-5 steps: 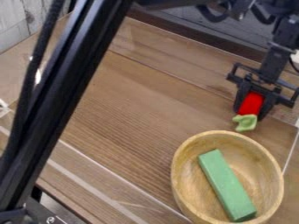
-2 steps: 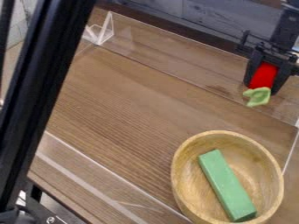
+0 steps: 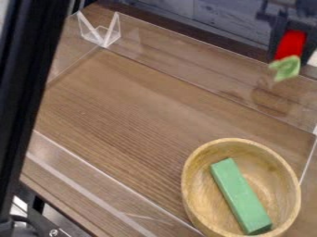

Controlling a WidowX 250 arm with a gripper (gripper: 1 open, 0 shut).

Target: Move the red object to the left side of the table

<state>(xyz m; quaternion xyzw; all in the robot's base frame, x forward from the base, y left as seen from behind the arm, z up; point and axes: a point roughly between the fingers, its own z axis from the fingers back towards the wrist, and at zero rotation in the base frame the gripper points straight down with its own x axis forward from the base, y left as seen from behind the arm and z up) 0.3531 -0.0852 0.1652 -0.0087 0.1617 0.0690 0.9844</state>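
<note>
We see the red object [image 3: 291, 46] up at the far right, lifted clear of the table [image 3: 136, 111], its shape smeared by blur. Its long axis runs roughly up and down, the red body on top and the light green leafy end hanging at the bottom, tipped slightly to the left. The gripper [image 3: 290, 39] holds it: dark fingers stand on either side of the red body, part-way closed on it, though their tips are too blurred for us to trace. Only the lowest part of the gripper shows; the rest is cut off by the top edge, pointing downward. A thick dark bar crosses the left foreground and hides that side. Near right, a round wooden bowl [image 3: 198, 185] holds a green block [image 3: 239, 194] lying diagonally.
</note>
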